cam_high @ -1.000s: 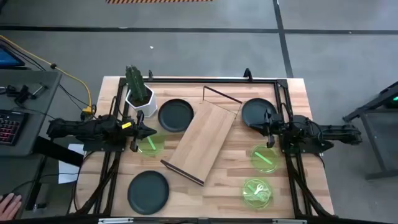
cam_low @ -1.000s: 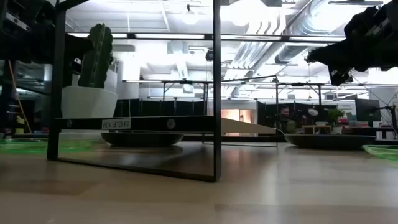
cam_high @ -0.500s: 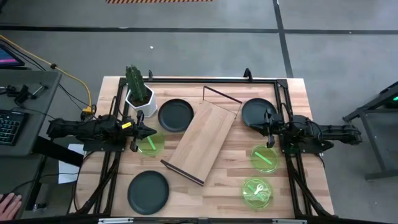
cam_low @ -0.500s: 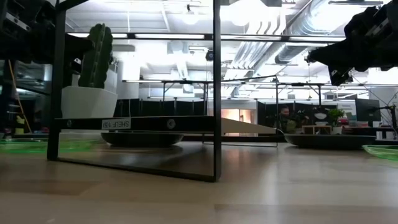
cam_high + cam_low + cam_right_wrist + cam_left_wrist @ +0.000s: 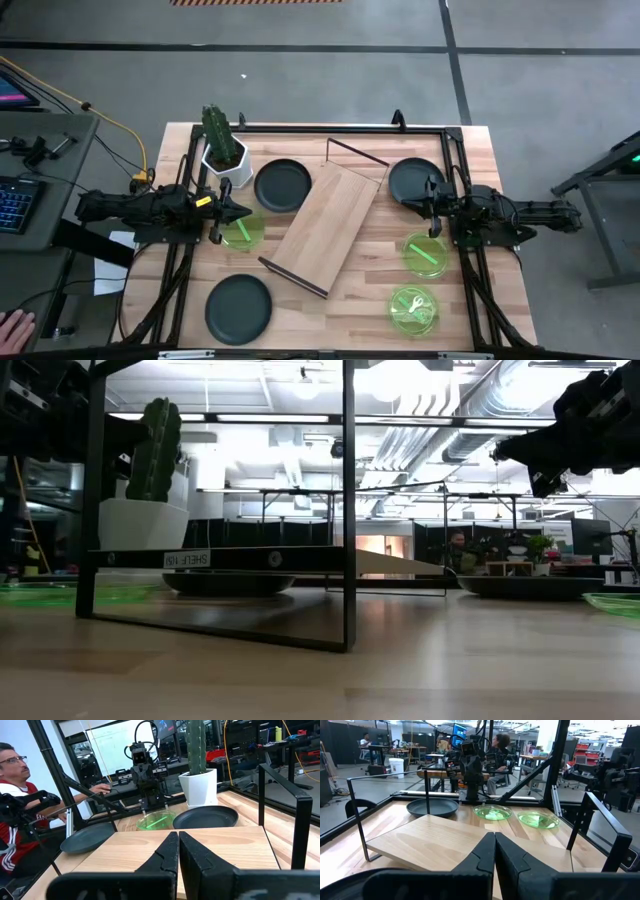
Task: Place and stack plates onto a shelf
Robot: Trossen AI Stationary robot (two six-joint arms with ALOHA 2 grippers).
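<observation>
The shelf (image 5: 330, 228) stands slantwise mid-table on its black frame legs (image 5: 348, 510). Three black plates lie flat on the table: one by the cactus pot (image 5: 283, 185), one far right (image 5: 416, 180) and one near left (image 5: 239, 308). Three green plates also lie flat, one on the left (image 5: 243, 232) and two on the right (image 5: 426, 254) (image 5: 413, 310). My left gripper (image 5: 248, 212) is shut and hovers above the left green plate's far edge, pointing at the shelf (image 5: 445, 840). My right gripper (image 5: 408, 205) is shut in the air beside the far right black plate, facing the shelf (image 5: 200, 845).
A white pot with a cactus (image 5: 224, 150) stands at the far left, next to the black plate. A black frame (image 5: 450, 150) borders the tabletop. A person (image 5: 15, 820) sits beyond the table's left side. Bare wood lies between the shelf and the near edge.
</observation>
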